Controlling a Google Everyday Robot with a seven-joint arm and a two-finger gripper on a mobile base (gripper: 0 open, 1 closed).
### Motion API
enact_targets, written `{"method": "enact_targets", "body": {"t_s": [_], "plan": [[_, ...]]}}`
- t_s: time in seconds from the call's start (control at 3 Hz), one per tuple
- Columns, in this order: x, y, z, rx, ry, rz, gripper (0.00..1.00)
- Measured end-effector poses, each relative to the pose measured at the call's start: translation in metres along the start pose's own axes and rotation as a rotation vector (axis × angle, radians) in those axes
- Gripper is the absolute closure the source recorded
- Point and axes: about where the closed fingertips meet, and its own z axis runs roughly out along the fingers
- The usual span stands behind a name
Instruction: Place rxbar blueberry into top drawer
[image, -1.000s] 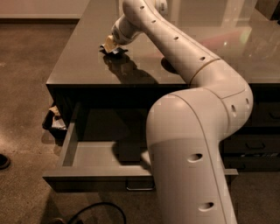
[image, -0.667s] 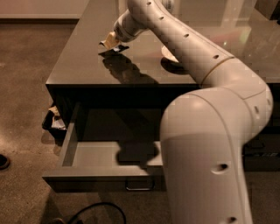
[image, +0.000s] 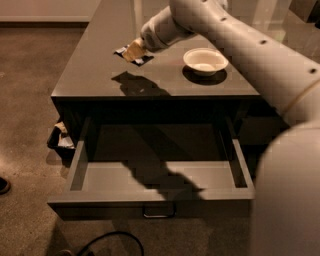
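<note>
My gripper (image: 133, 50) is over the far left part of the grey countertop (image: 100, 75), at the end of my white arm that reaches in from the right. Its tan fingers are shut on the rxbar blueberry (image: 145, 60), a small dark blue wrapper with white markings that sticks out on both sides of them. The bar is held clear of the counter surface. The top drawer (image: 160, 202) is pulled open below the counter's front edge. Its light grey inside holds nothing, and a small metal handle (image: 159, 214) is on its front.
A white round bowl (image: 205, 61) stands on the counter to the right of the gripper. My arm's bulky base (image: 287, 195) fills the right side next to the drawer. A dark bin with scraps (image: 61, 140) sits on the floor at the left, and a black cable (image: 107, 240) lies below the drawer.
My arm has moved aside, so the bowl now shows fully and more of the drawer is in view. My gripper has lifted the bar off the counter.
</note>
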Motion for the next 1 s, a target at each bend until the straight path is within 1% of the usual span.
{"method": "enact_targets", "body": {"t_s": [0.33,0.67,1.0], "plan": [[0.026,0.030,-0.042,-0.063,-0.014,-0.053,1.00],[0.060,0.061,-0.078,-0.123,-0.004,-0.103,1.00],[0.094,0.097,-0.104,-0.173,-0.001,-0.114,1.00]]}}
